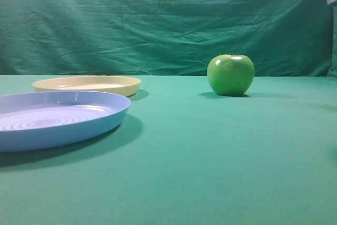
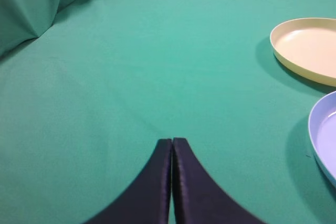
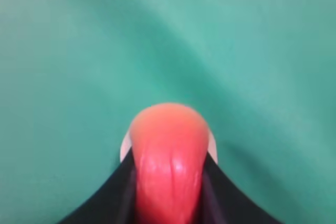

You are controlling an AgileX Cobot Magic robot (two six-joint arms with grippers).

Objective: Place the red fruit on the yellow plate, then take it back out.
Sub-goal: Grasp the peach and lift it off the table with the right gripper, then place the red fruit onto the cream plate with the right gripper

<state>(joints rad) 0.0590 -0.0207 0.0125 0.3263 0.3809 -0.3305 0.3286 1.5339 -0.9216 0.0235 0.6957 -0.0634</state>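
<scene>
Only your right wrist view shows the red fruit (image 3: 169,161), bottom center, right gripper (image 3: 169,182) jaws clamped on it. Left gripper (image 2: 172,145) jaws are together over the desk (image 2: 157,66); yellow plate (image 2: 307,45) sits upper right, empty.

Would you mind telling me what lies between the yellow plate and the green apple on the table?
Nothing: in the exterior high view the stretch between the yellow plate and the green apple is bare green cloth.

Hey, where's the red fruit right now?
The red fruit shows only in the right wrist view, low in the middle, held between the right gripper's black fingers over the green cloth.
</scene>
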